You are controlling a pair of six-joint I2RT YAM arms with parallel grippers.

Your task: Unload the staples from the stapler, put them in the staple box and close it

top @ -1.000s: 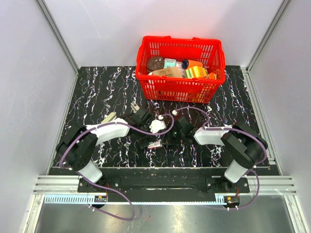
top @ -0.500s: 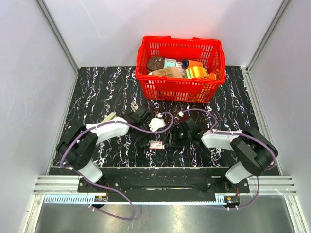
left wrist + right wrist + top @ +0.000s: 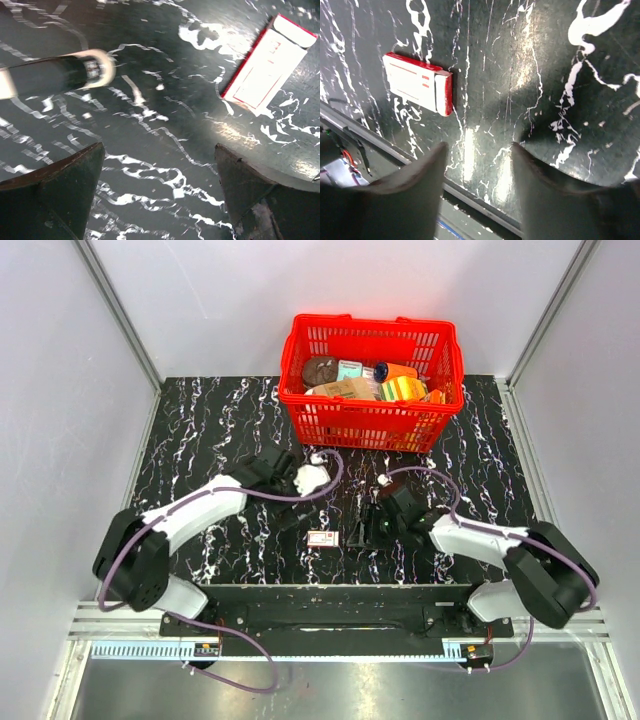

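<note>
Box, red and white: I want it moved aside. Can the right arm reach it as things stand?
Probably yes: the box lies flat on bare table just beyond the open right gripper, with nothing between.

top external view set high behind the arm bases (image 3: 185,593), faced down over the whole table (image 3: 200,420), wrist views held close above it, red-and-white box (image 3: 323,538) shared by all three

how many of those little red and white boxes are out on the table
1. The red and white box lies flat near the front edge of the table. Others may be hidden among the goods in the red basket.
</note>
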